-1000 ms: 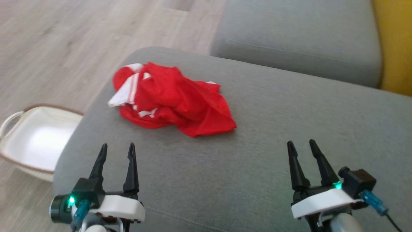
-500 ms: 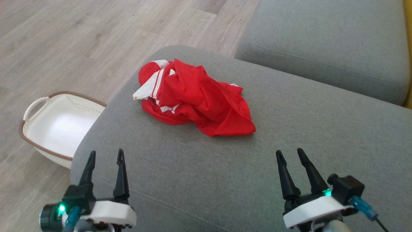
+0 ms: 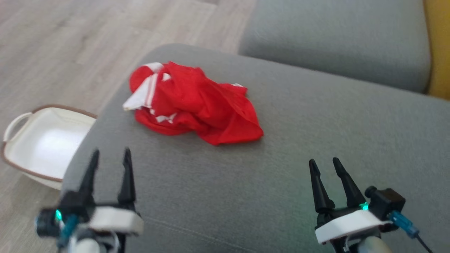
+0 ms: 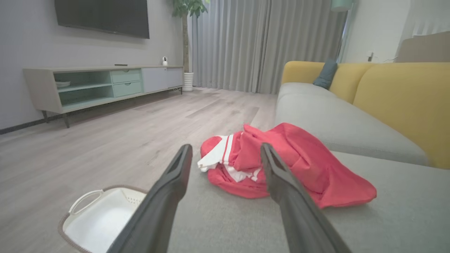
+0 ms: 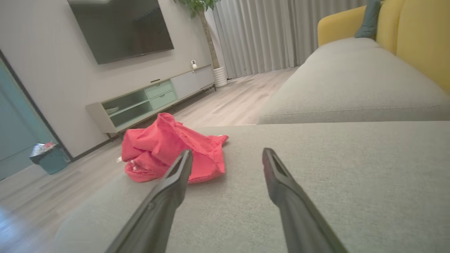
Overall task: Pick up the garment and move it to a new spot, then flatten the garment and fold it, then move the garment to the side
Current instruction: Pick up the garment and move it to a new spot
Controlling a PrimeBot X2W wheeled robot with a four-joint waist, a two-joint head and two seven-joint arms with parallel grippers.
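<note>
Our left gripper (image 3: 110,151) hangs over the near left corner of the grey sofa cushion (image 3: 281,182). Its two dark fingers are spread, with nothing between them. Our right gripper (image 3: 324,161) hangs over the near right part of the same cushion, its fingers likewise spread and holding nothing.

The garment (image 3: 197,105), red with white stripes, lies crumpled in a heap on the far left part of the cushion. It is close to the rounded left edge and apart from both grippers. In the left wrist view we see it ahead of the fingers, showing between them. In the right wrist view it lies farther off, to the left of the fingers.

On the wooden floor (image 3: 70,42), left of the cushion, stands a white basket (image 3: 45,140) with a brown rim. A second grey cushion (image 3: 334,38) lies beyond, with a yellow backrest (image 3: 437,52) at the far right.
</note>
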